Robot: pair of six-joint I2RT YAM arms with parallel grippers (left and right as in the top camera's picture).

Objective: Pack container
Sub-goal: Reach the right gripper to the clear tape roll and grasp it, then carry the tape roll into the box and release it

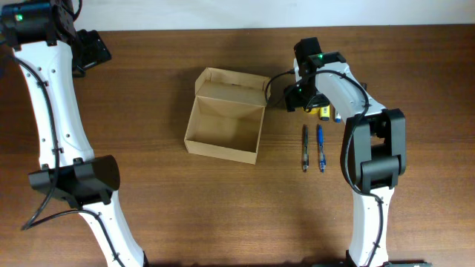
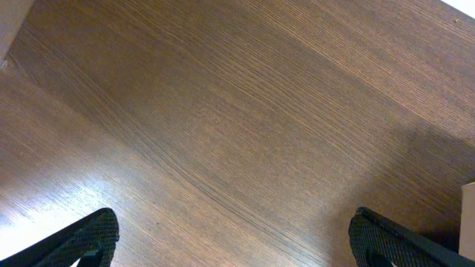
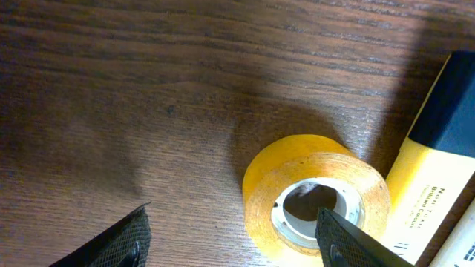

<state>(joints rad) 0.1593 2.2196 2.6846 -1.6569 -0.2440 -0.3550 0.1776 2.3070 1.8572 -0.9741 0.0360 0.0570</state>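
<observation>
- At the right wrist view's lower edge, our right gripper [image 3: 231, 216] stands parted, holding nothing, one finger overlapping a yellow tape roll [image 3: 297, 174].
- Mid-frame overhead, we see the container [image 1: 223, 133] lying open.
- Farthest, upper left overhead, our left gripper [image 2: 231, 219] gapes wide.

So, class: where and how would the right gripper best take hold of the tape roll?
Probably the ring wall, from straight above: one finger in the core, one outside on its free side. The tape roll lies flat, hole up, and the highlighter crowds its other side, leaving little room there. The right gripper is open.
</observation>
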